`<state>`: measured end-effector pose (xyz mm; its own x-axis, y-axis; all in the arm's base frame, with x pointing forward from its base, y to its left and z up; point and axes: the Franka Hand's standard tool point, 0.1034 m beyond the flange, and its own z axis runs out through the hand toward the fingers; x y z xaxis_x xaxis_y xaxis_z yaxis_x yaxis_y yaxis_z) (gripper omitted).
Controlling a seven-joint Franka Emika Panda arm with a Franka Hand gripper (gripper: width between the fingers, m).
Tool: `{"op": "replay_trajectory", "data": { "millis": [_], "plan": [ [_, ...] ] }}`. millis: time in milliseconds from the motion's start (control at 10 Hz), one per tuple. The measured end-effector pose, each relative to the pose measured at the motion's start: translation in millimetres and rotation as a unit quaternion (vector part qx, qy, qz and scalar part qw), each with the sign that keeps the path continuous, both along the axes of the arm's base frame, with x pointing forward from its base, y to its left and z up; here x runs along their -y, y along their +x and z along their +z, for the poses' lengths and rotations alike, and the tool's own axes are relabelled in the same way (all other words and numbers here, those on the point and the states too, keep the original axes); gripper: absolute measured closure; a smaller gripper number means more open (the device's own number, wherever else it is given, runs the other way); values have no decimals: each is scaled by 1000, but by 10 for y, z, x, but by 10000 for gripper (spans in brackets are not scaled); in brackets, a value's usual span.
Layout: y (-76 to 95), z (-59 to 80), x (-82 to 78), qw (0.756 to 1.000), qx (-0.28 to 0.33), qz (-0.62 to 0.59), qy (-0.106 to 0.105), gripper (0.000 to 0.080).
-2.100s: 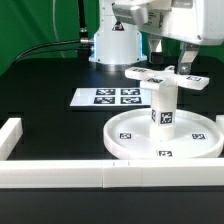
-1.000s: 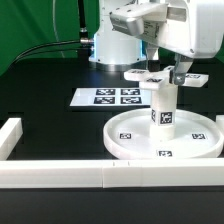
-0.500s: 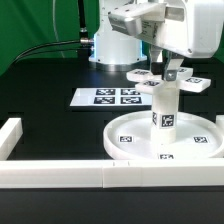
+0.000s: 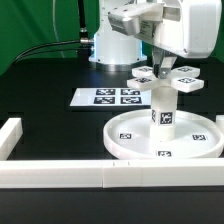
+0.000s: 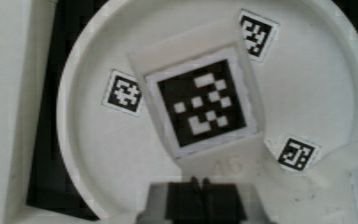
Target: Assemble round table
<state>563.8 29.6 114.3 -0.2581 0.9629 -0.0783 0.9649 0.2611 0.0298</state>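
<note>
The large rimmed disc lies flat at the exterior view's right. The thick short cylinder stands upright on its centre. The flat cross-shaped piece sits on top of the cylinder, its arms slanted. My gripper comes down from above and is shut on nothing just above the cross-shaped piece near its middle. In the wrist view my gripper shows dark fingers pressed together. Beyond them are the cross-shaped piece's large tag and the disc with small tags.
The marker board lies flat to the disc's left in the exterior view. A long white wall bar runs along the front, with a short one at the left. The robot base stands behind.
My gripper has turned about the vertical axis, and the cross-shaped piece has rotated with it on top of the cylinder. The disc and cylinder have stayed in place.
</note>
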Motion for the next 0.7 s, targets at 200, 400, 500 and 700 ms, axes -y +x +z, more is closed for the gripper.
{"op": "replay_trajectory", "data": {
  "millis": [200,400,500,700],
  "plan": [
    [0,0,10,1000,0,-1,0,798],
    [-41,53,-24,996,-17,-92,-3,706],
    [-31,96,-63,992,-28,-125,-9,706],
    [-4,102,-47,993,-23,-116,-13,349]
  ]
}}
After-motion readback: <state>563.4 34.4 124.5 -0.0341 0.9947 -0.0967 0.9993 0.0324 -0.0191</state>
